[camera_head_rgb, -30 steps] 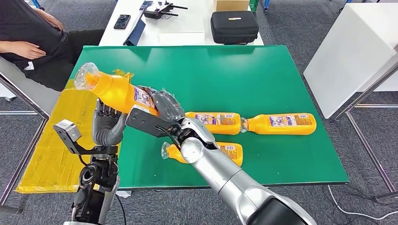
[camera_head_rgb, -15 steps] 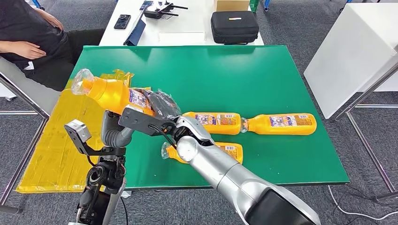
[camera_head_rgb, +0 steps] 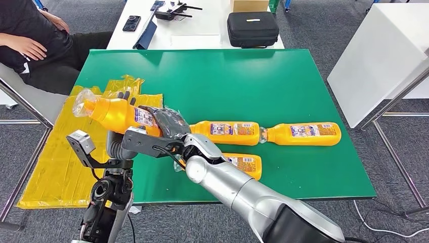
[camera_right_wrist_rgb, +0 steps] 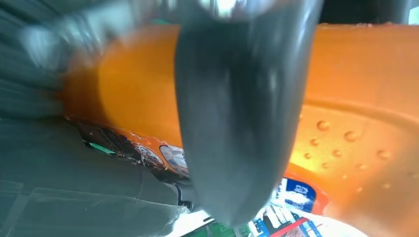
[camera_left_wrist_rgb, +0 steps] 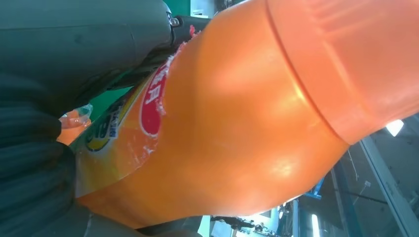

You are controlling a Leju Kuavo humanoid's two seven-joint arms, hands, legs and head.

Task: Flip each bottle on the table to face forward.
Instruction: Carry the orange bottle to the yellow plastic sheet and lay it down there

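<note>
Head view, right hand: the right hand (camera_head_rgb: 169, 123) reaches across to the left part of the green worktop (camera_head_rgb: 283, 81) and wraps around the body of an orange bottle (camera_head_rgb: 114, 112), grasping it at the labelled part.
Head view, held bottle: it is tilted, clear cap end up and away from the right hand, above the worktop's left edge and the yellow sheet (camera_head_rgb: 60, 157).
Head view, left hand: the left hand (camera_head_rgb: 121, 139) sits just under the held bottle, fingers showing behind the bottle near its shoulder; whether it clamps the bottle or merely touches it, I cannot tell here.
Head view, other bottles: three lie on their sides to the right of the right hand: the middle bottle (camera_head_rgb: 227, 132) just beside it, the far bottle (camera_head_rgb: 303, 133) end to end with that one, and the near bottle (camera_head_rgb: 243, 163) partly hidden behind the right forearm.
Head view, surroundings: a person (camera_head_rgb: 30, 45) sits beyond the worktop's left corner; a black case (camera_head_rgb: 252, 28) lies on the white table behind.
Left wrist view: the orange bottle fills the frame, pressed against the grey hand cover (camera_left_wrist_rgb: 59, 74).
Right wrist view: a dark thumb (camera_right_wrist_rgb: 232, 123) lies across the orange bottle, blurred.
</note>
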